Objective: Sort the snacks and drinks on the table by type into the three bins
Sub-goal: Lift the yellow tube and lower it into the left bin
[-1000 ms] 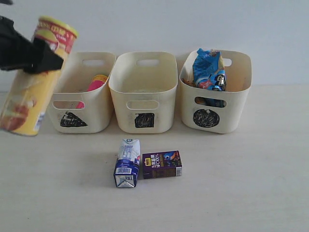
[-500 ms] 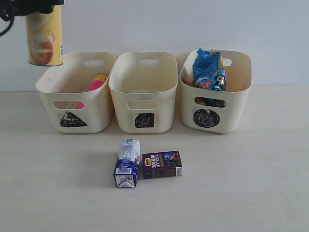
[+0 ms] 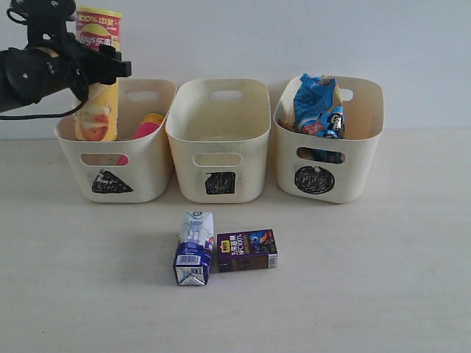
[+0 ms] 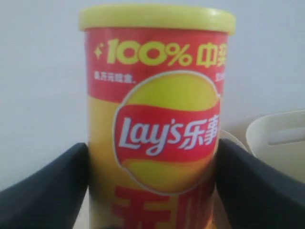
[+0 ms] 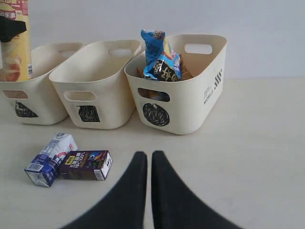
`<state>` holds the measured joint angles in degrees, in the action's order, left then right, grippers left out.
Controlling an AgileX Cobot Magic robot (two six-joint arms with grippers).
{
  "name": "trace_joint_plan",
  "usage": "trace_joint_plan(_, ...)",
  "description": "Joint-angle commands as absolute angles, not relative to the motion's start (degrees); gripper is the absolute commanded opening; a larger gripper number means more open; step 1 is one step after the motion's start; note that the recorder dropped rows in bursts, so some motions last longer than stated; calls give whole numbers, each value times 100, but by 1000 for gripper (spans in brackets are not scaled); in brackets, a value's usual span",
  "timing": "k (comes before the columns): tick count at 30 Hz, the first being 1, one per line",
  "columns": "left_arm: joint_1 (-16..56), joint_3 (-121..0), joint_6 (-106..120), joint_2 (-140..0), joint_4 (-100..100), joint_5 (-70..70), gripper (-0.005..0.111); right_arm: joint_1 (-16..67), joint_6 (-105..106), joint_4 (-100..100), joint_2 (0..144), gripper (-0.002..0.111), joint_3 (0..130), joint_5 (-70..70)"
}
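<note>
A yellow Lay's chip can (image 4: 155, 119) stands upright, clamped between dark jaws; a cream bin (image 4: 281, 136) shows behind it.

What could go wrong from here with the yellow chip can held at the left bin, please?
The left gripper holds the yellow can upright, and it stands taller than the left bin; released like this it might topple out over the rim. It could land on the pink can already lying inside and settle askew.

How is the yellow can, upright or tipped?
Upright: the yellow can, in the left pincer, stands vertical, lid up, bottom inside the left tub.
</note>
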<state>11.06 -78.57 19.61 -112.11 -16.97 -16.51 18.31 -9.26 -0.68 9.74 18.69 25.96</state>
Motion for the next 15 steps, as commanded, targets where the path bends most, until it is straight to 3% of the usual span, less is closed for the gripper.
trace_joint_plan(1,1096,-8150,1887,-11435,-1826,-1522,22,1838,-905,-75,990,1,1835,2592)
trace_joint_plan(5,1096,-8269,1887,-11525,-1865,-1368,50,1838,-905,-75,990,1,1835,2592)
trace_joint_plan(6,1096,-8283,1887,-11523,-1865,-1368,62,1838,-905,-75,990,1,1835,2592)
trace_joint_plan(8,1096,-8320,1887,-11500,-1865,-1355,70,1838,-905,-75,990,1,1835,2592)
trace_joint_plan(11,1096,-8335,1887,-11395,-1865,-1343,76,1838,-905,-75,990,1,1835,2592)
trace_joint_plan(15,1083,-8335,1988,-11290,-1865,-1032,77,1838,-905,-75,990,1,1835,2592)
